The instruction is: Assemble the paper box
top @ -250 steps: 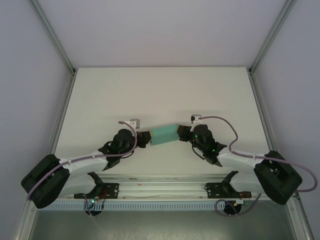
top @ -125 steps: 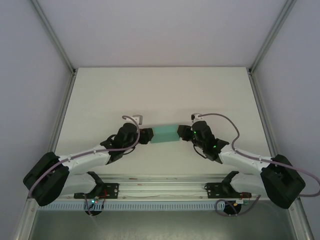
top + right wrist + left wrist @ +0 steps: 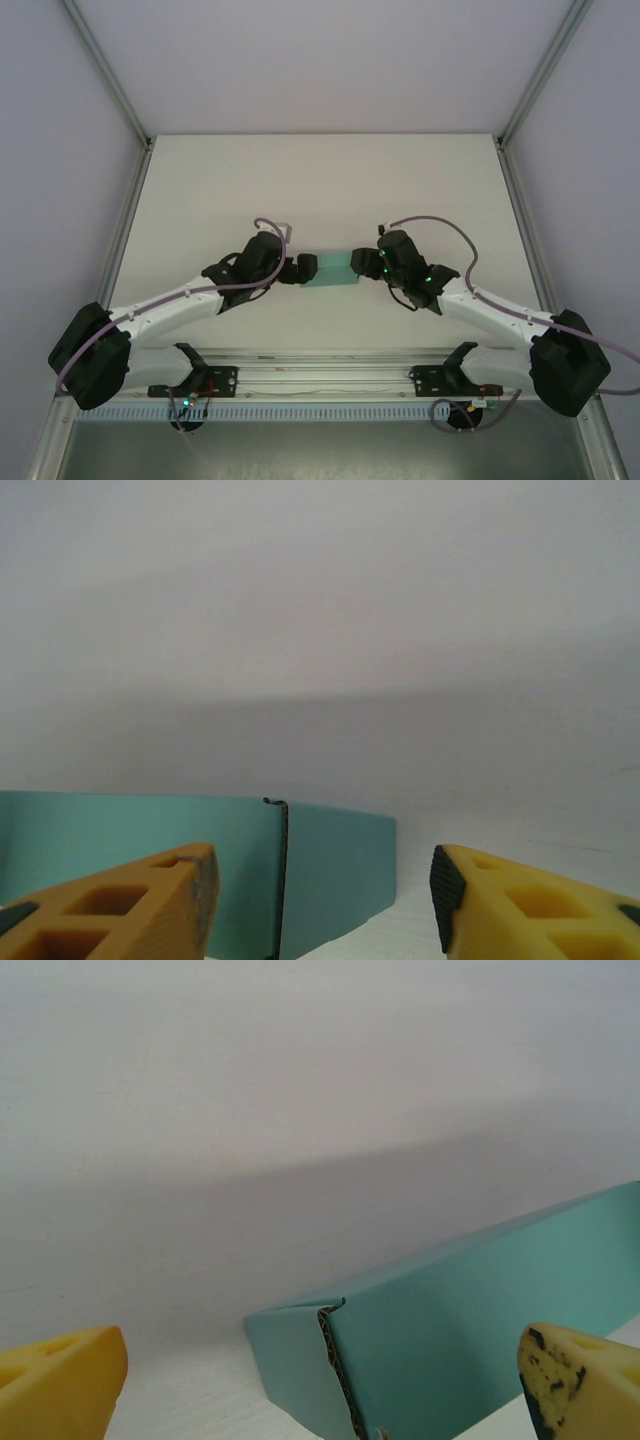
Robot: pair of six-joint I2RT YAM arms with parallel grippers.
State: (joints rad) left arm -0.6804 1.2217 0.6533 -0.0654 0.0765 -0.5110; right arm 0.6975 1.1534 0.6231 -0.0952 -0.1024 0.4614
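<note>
Left pincer [image 3: 302, 268] spread wide, right pincer [image 3: 357, 262] parted, neither gripping. Teal paper box [image 3: 330, 268] closed, lying mid-counter [image 3: 320, 180] between my pincers, one end inside each.

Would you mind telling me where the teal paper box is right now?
In the top view, the paper box lies near the middle of the table, between the open left claw and the open right claw.

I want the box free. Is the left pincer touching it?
Cannot tell. Left wrist view: the left pincer has one finger clear of the box; the other overlaps its side, hiding any gap.
</note>
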